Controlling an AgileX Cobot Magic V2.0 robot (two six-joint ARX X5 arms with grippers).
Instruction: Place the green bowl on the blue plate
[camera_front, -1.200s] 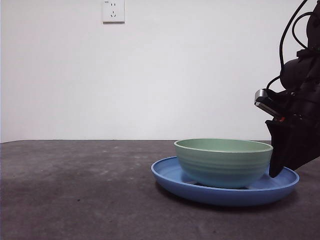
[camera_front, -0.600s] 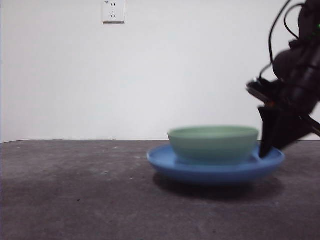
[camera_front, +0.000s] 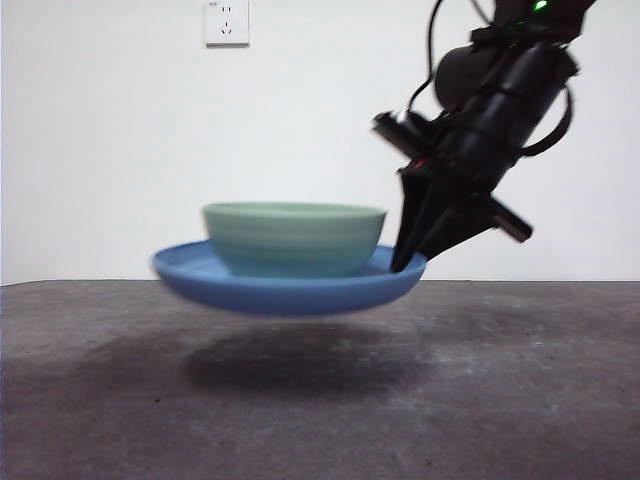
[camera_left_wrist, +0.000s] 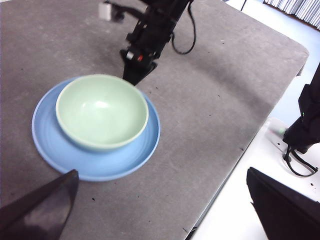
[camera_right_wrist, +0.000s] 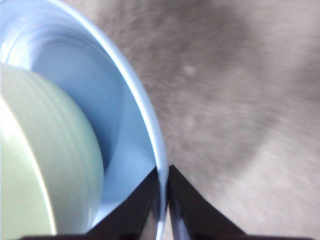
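Observation:
The blue plate hangs tilted a little above the dark table, with its shadow beneath it. The green bowl sits upright in the plate's middle. My right gripper is shut on the plate's right rim, coming down from the upper right. In the right wrist view its gripper pinches the thin rim of the plate, with the bowl just beside it. From high above, the left wrist view shows the bowl centred in the plate. My left gripper is open and holds nothing.
The table's edge runs along one side, with a white surface and black cables beyond it. A wall socket sits high on the white wall behind.
The plate with the bowl on it has left the table, rising and shifting left in the front view. The right gripper went up and left with it, still on the rim.

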